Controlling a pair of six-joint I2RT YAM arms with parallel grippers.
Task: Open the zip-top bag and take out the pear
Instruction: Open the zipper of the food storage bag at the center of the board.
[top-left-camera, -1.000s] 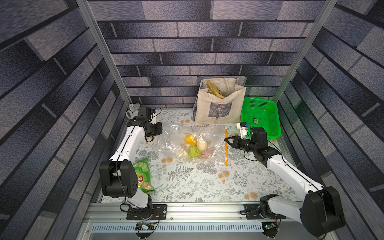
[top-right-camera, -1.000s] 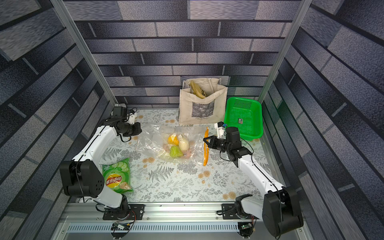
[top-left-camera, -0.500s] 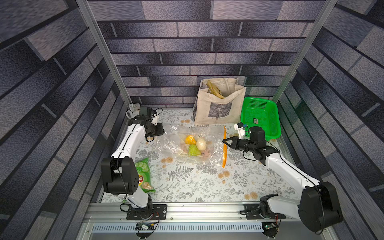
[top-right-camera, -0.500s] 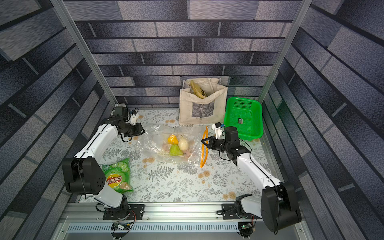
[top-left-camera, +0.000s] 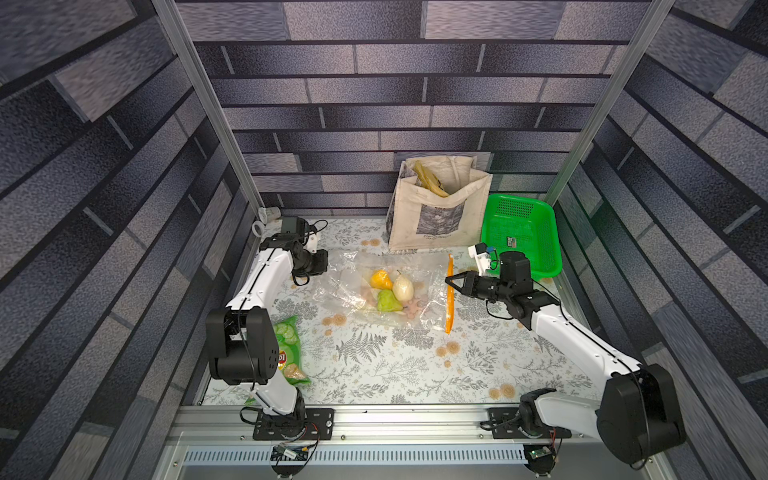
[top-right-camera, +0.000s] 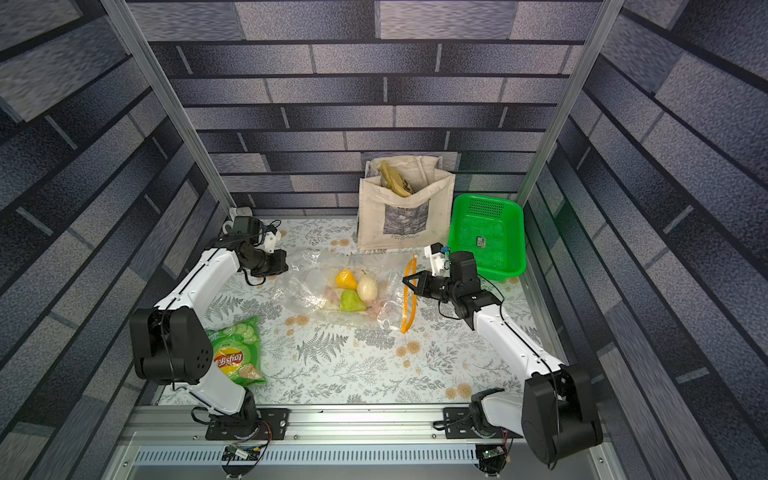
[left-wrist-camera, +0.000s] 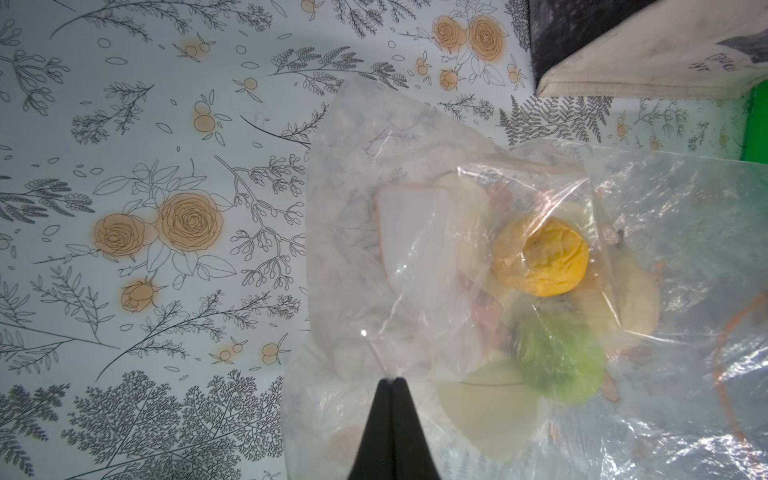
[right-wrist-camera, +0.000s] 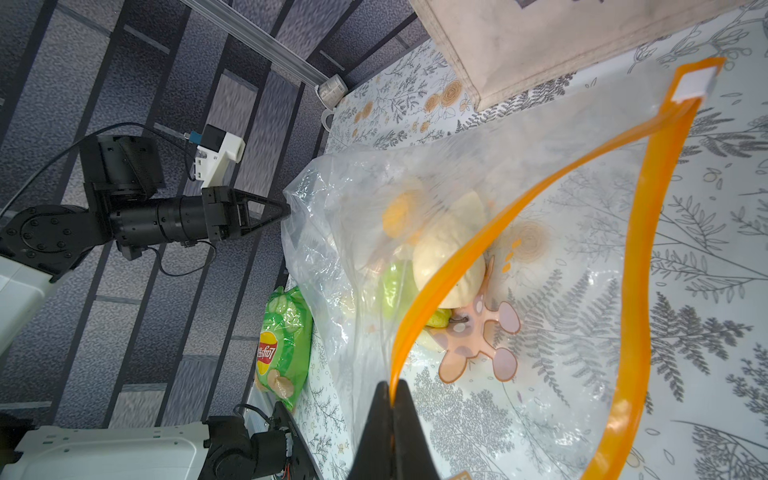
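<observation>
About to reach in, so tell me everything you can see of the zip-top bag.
The bag is clear, crinkly plastic, lying on the table. Its orange zip strip has a white slider at one end and gapes open. The right gripper is shut on one strip edge; the left gripper pinches the closed end. Inside: yellow, cream and green fruit and a pink piece.

Even, cool overhead light is flooding the table (top-left-camera: 374, 365), leaving only soft, faint shadows. Glare is glinting off the crinkled zip-top bag (left-wrist-camera: 685, 374) in the left wrist view, hazing its contents. The walls (top-left-camera: 104, 124) are bending and smearing toward the edges in both top views.
</observation>
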